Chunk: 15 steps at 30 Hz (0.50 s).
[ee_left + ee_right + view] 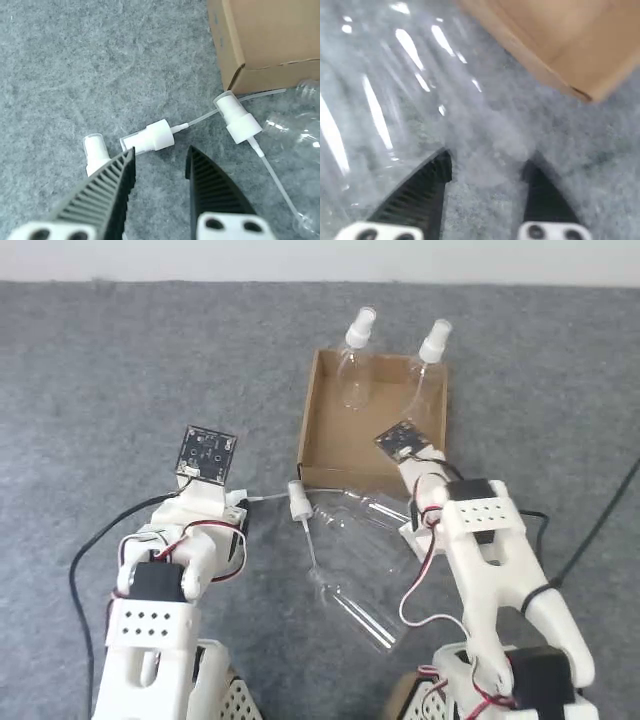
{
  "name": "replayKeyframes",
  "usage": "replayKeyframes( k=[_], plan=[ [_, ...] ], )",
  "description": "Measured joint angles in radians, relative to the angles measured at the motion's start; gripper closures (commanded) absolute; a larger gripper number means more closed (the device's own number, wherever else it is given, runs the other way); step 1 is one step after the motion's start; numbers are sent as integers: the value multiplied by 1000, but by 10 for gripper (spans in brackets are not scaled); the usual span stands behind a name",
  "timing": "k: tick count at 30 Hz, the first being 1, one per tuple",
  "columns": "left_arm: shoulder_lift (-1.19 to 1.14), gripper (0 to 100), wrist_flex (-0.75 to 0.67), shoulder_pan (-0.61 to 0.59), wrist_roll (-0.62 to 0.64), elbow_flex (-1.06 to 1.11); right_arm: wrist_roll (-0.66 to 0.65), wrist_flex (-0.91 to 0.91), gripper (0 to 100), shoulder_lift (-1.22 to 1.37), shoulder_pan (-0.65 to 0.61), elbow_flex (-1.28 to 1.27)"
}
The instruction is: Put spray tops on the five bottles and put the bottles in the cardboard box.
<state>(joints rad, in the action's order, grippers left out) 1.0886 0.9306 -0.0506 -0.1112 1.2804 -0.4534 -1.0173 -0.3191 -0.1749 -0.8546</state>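
The grey table (120, 360) is carrying the cardboard box (340, 445), which is sitting toward its far edge, about mid-width. Two capped bottles (355, 375) are lying inside, their spray heads poking over the far wall. Bare clear bottles (365, 512) are lying just off the box's near side. The right gripper (490, 161) is hanging over them, jaws partly open and gripping nothing. The left gripper (161, 152) is hovering, jaws partly open and empty, over three loose spray tops (150, 140) lying by the box's near left corner.
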Motion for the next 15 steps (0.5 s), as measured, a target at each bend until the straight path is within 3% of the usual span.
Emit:
replayKeyframes(
  k=[15],
  plan=[
    [0, 848, 0, 0, 0, 0, -107, -130, 988, 0, 71, 0]
  ],
)
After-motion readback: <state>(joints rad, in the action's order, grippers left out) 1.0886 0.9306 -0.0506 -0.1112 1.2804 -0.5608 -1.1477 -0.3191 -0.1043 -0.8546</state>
